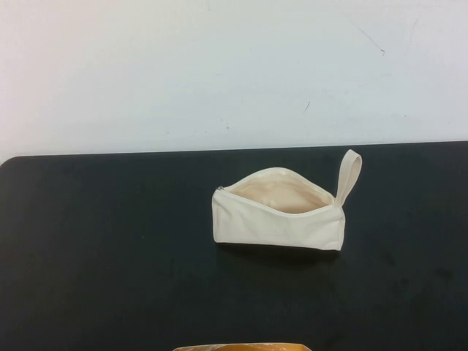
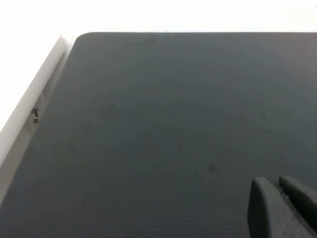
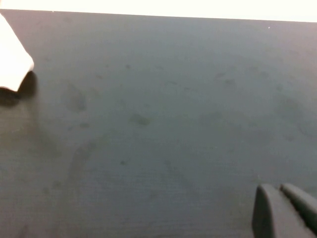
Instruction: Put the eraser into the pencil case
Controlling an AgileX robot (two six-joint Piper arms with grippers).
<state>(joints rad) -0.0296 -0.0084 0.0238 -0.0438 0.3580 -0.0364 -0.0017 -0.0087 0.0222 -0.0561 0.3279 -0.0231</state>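
The pencil case is a cream-white zip pouch lying on the black mat, right of centre. Its zip is open, the beige lining shows, and its loop strap sticks up at its right end. The eraser is not in view in any frame. My left gripper is shut and empty, low over bare mat near the mat's left corner. My right gripper is shut and empty over bare mat; a white corner of the pencil case shows at that view's edge. Neither gripper shows in the high view.
A white wall stands behind the mat's far edge. A tan-yellow strip of some wide object pokes in at the bottom edge of the high view. A white border runs along the mat's left side.
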